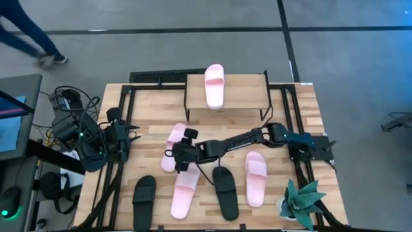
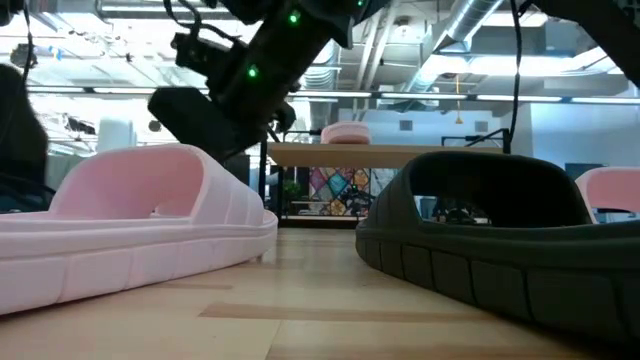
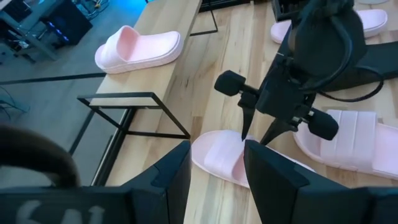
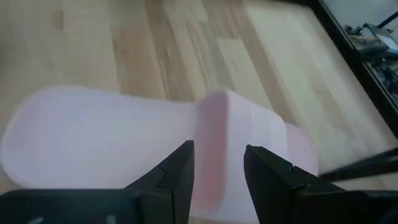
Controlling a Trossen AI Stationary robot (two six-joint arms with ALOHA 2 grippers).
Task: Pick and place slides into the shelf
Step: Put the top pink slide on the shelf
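Pink slide (image 1: 172, 145): flat on the table (image 1: 302, 122), in front of the shelf (image 1: 248, 90), toward the shelf's left end. Its strap lies directly under the right gripper (image 1: 175, 156), whose fingers (image 3: 247, 121) point down just over it, parted, holding nothing.

Other slides: one pink (image 1: 214, 85) on the shelf top; a pink (image 1: 186, 190), two black (image 1: 225, 191) (image 1: 143, 200) and another pink (image 1: 255, 177) farther from the shelf.

Left gripper (image 1: 132, 136): at the table's left edge, left of the shelf, fingers (image 3: 165, 174) apart, empty.

Plant (image 1: 302, 203): near corner, right of the shelf.
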